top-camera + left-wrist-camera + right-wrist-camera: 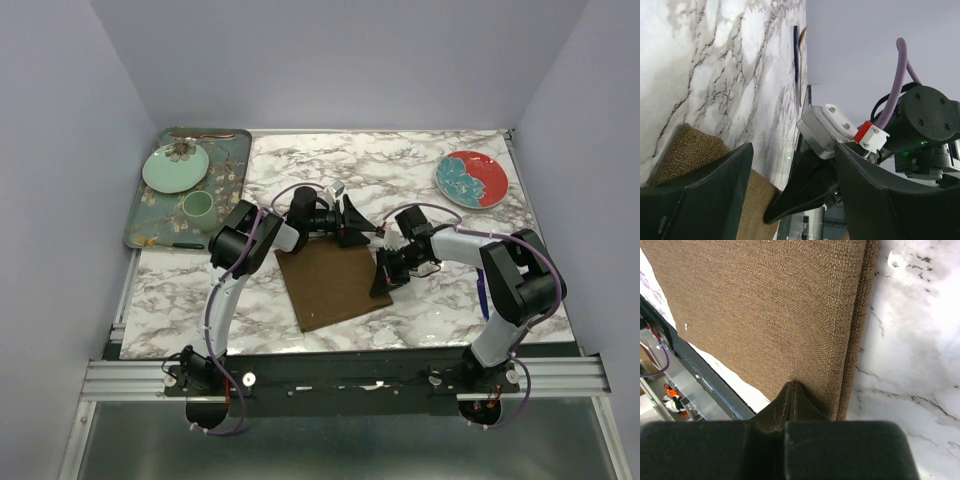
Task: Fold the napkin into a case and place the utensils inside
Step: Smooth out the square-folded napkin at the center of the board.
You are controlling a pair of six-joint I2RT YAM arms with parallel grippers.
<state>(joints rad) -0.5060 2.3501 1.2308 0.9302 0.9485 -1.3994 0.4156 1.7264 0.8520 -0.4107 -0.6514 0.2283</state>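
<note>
So, folding step: right gripper [793, 386] pinches napkin [765, 315] edge at its tips; left gripper [794, 150] open, empty. Next I lift and fold over.

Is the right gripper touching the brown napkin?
Touching. The right wrist view shows the right gripper, shut, with its tips pressed against the napkin just beside its folded edge.

A table top [400, 170] patterned in white and grey marble is enclosed on three sides by plain pale lilac walls [330, 60]. Its near edge is bordered by a black rail [340, 375]. Soft glare is seen on the surface.
</note>
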